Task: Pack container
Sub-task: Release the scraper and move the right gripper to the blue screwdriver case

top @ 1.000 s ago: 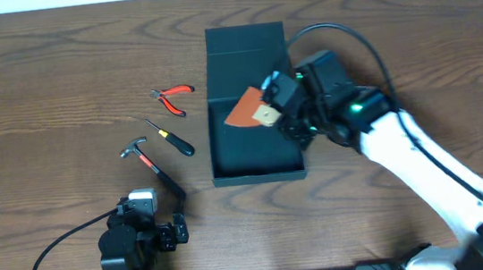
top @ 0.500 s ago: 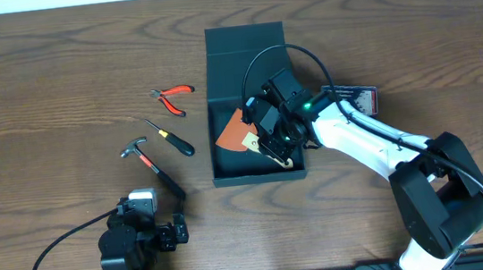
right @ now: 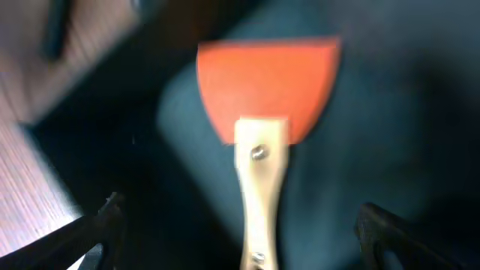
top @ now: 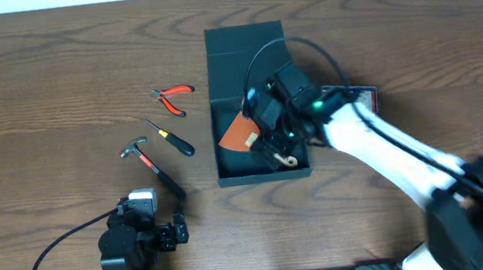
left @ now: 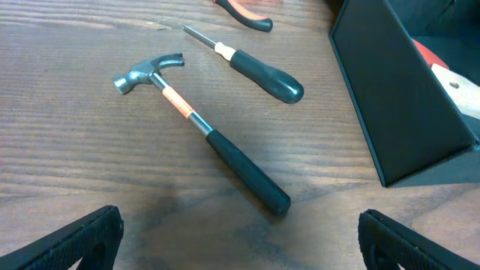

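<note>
1. Centre of the overhead frame: the container [top: 244,61] stands on the table [top: 38,84]. It is a matte black box with its flap lid laid open toward the top edge.
2. Inside it lies a scraper [top: 240,135]. The orange blade points toward the box's left wall, and the pale wooden handle runs down-right beneath my right wrist.
3. My right gripper [right: 240,221] hangs over the open cavity. In the right wrist view its jaws are released, spread out to the two lower corners of the frame. The handle sits in the gap between them and looks clear of both fingers, as far as the blur lets me tell.
4. My left gripper [left: 240,232] sits at the lower left of the overhead frame, well apart from the box. Its jaws are released and wide, with only bare wood between them.
5. A hammer [left: 202,131] lies flat between that gripper and the box, with its head toward the upper left of the left wrist view.
6. A black-handled screwdriver [left: 255,67] lies just beyond the hammer, not touching it.
7. Red-handled pliers [top: 173,97] lie higher in the overhead frame, left of the box.
</note>
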Controlling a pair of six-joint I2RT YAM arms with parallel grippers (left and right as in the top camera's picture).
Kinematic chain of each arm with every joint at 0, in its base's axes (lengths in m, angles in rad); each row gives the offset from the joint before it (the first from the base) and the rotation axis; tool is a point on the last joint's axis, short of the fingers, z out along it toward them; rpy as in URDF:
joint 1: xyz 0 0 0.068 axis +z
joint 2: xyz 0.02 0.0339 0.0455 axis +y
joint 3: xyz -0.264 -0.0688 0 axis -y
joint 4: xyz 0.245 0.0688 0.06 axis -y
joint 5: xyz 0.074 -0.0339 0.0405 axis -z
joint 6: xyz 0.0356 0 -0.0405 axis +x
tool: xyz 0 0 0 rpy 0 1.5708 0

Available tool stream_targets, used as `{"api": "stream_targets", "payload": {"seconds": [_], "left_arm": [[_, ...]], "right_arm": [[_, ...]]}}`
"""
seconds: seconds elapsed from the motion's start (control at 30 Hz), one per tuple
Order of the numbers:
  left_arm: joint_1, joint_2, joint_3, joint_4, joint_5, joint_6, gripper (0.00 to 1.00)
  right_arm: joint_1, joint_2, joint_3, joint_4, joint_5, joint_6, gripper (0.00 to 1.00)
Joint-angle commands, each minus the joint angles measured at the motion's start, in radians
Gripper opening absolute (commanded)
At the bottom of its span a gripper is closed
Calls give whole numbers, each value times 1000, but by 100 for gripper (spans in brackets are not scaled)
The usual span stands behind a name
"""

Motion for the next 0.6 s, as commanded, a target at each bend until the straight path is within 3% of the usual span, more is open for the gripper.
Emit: {"api": "stream_targets", "payload": {"seconds": [0.0,0.13,0.37,0.4,0.47,0.57], "left_arm": [[-2,-6,-10,3,-11,14,98],[-2,-6,-10,3,-11,14,98],[-2,-6,-10,3,-11,14,98],[-2,-6,-10,3,-11,14,98],[-2,-6,-10,3,-11,14,99],[-2,-6,-10,3,-11,14,98]], "right_arm": [[-44,-155,107,-34,121,-55,99],[-182,-212,148,-89,183,-55,99],[-443,-108,148,-92,182,-48,85],[-467,-79,148,-83,182,-47,81],[-507,-15,148,-65,182,-47,58],[-539,74,148,-48,182,-48,35]]}}
